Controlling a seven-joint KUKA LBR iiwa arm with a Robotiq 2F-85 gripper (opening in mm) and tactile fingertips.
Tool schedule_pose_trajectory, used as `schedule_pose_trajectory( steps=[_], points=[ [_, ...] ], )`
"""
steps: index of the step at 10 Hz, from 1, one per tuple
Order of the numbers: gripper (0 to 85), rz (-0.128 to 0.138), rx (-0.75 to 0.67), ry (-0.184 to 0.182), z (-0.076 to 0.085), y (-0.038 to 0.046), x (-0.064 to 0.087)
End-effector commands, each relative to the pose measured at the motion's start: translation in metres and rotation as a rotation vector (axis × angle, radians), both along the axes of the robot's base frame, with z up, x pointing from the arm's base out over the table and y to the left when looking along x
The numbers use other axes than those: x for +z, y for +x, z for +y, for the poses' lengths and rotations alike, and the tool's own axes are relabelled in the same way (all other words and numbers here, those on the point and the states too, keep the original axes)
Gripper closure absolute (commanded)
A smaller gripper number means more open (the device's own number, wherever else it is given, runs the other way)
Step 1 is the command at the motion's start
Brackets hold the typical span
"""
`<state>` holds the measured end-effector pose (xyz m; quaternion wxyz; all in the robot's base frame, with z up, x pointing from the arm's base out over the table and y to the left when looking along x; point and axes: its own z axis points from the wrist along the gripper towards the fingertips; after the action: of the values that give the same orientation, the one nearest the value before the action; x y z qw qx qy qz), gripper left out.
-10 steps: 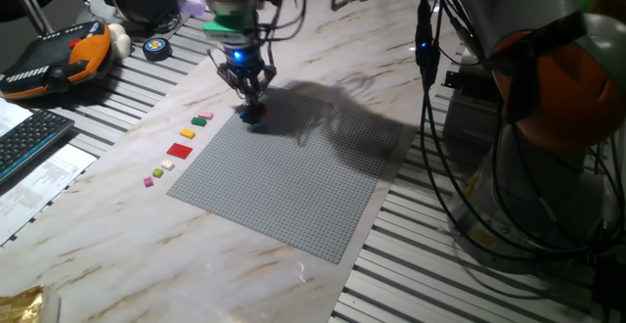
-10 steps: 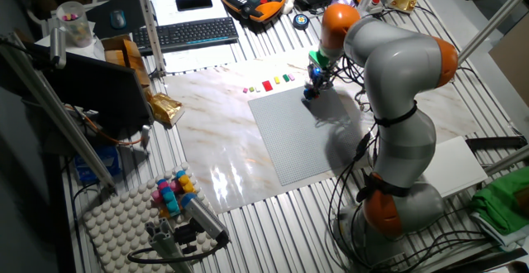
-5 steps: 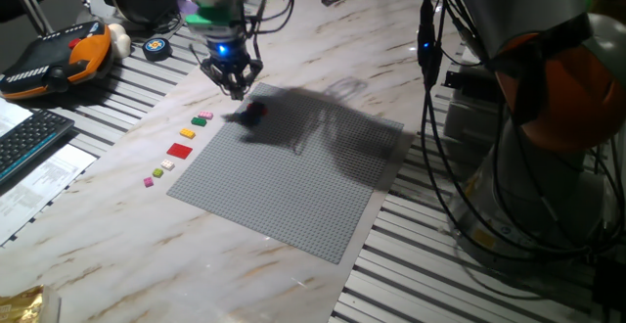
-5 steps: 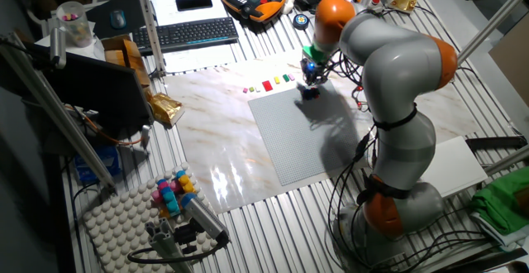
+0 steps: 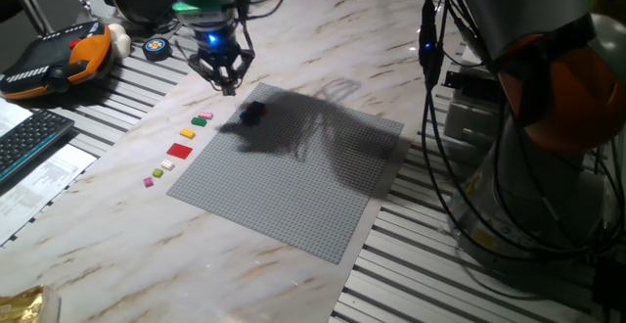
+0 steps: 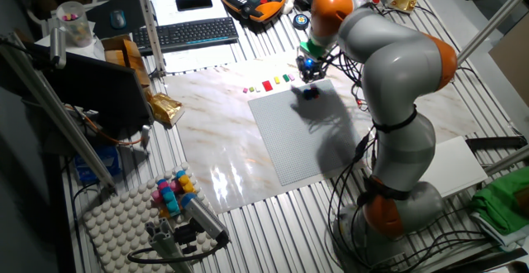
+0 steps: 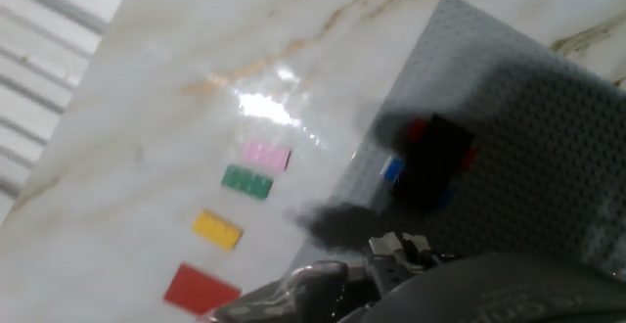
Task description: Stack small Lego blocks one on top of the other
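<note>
While hanging above the marble top just off the plate's corner, gripper (image 5: 228,85) carrying nothing, fingers drawn nearly together at the tips.

Blocks (image 5: 252,114) sitting as one small clump on the grey plate (image 5: 293,186) near its far corner, apart from the gripper; from the hand view, black on top with red and blue edges peeking out around it (image 7: 431,161), blurred, so cannot tell how squarely aligned. Left of the plate on the marble table (image 5: 117,215), a row of loose pieces: pink (image 7: 266,155), green (image 7: 246,181), yellow (image 7: 217,229) and a wider red square (image 7: 201,289). Keyboard (image 5: 29,137) and orange pendant (image 5: 59,59) off at the table's far left.
</note>
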<state>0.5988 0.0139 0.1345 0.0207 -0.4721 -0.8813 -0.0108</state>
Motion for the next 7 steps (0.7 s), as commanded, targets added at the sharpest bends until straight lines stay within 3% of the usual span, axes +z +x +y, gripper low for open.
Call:
schedule_pose_trajectory(
  steps=[1, 3, 5, 7],
  points=[
    [84.3, 0.001, 0.1, -0.007, 0.012, -0.0023, 0.008],
    [84.3, 0.007, 0.149, -0.028, 0.029, -0.0042, 0.021],
    [84.3, 0.003, 0.228, -0.008, 0.031, -0.0106, 0.027],
    [84.3, -0.002, 0.259, 0.0, 0.032, -0.0116, 0.028]
  ],
)
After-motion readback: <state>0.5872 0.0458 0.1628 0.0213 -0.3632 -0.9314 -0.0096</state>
